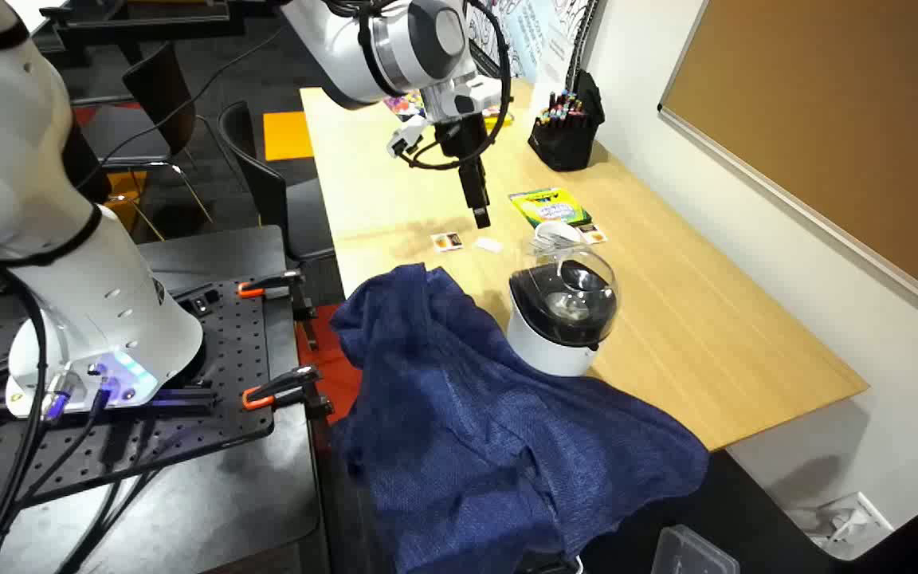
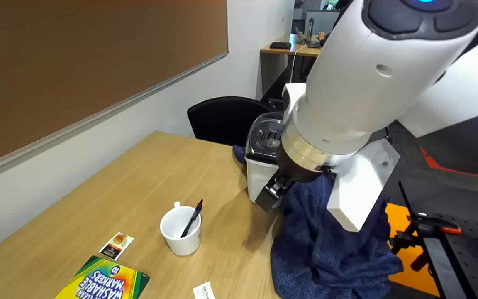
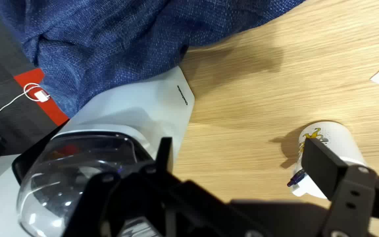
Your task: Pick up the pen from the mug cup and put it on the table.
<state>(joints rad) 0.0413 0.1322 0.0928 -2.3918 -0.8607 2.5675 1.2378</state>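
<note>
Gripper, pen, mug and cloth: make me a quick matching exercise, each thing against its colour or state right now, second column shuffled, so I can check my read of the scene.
Things:
1. gripper
2. pen
3. mug
4. cloth

Colours or states:
A. white, standing upright
B. dark blue, lying in folds
C. open, holding nothing
D. tilted, partly inside the mug

Right pairs: 1-C; 2-D; 3-A; 4-B

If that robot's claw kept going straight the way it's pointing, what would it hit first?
Probably the wooden table: in the wrist view, the open gripper points between the clear-domed machine and the mug. Depth is unclear, so it might graze the machine first.
</note>
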